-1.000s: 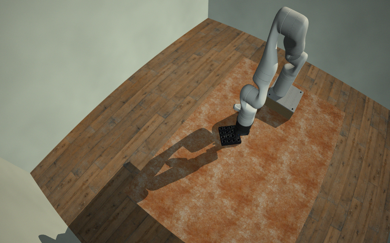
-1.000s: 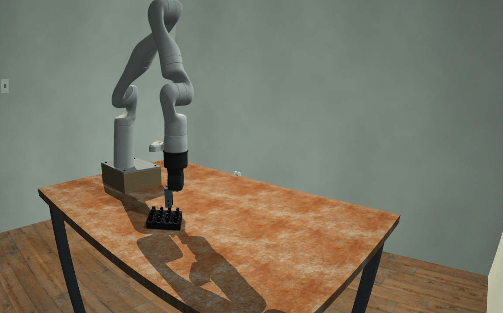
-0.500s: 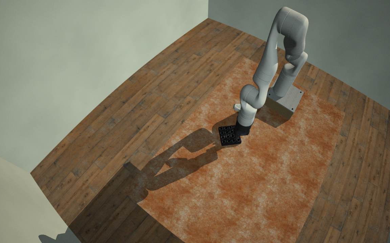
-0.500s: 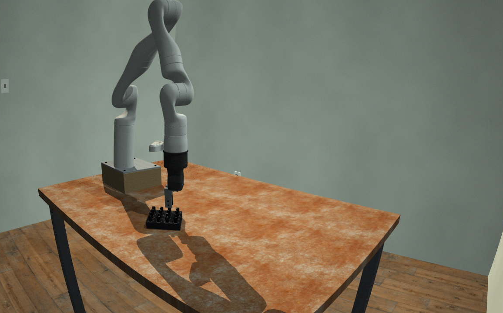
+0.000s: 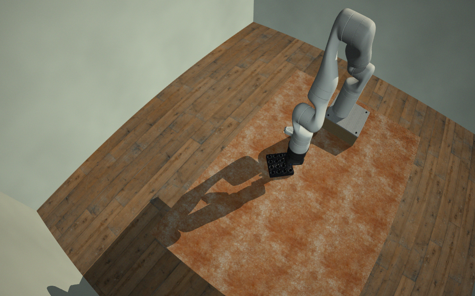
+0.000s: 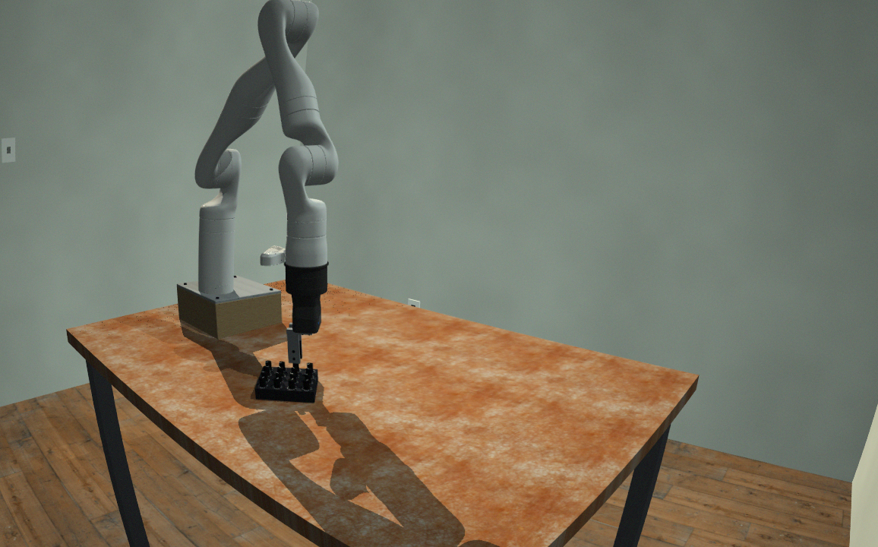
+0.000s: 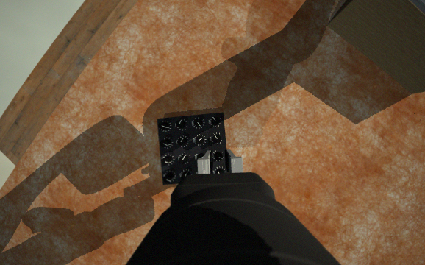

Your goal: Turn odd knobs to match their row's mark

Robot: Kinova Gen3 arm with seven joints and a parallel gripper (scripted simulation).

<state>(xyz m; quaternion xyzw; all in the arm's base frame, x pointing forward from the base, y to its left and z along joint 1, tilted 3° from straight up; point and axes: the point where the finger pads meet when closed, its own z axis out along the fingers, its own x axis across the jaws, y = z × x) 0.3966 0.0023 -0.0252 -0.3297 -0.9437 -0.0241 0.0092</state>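
Observation:
The black knob box (image 5: 275,166) (image 6: 285,387) (image 7: 183,147) stands on its feet on the rust-coloured table (image 5: 305,220) (image 6: 497,381) (image 7: 308,147). It carries four rows of four black knobs with white lines. My gripper (image 6: 295,353) (image 7: 218,157) points straight down and hangs a little above the knob tops, over the box's side nearest the arm's base. In the wrist view a knob of the right column shows between the two fingers. The fingers stand partly apart with nothing between them. In the top view the black hand hides the fingers. The printed names are too small to read.
The arm's base block (image 5: 346,125) (image 6: 228,309) (image 7: 381,44) stands on the table behind the box. The arm's shadow falls across the table in front of the box. The table's edge runs along the left of the wrist view.

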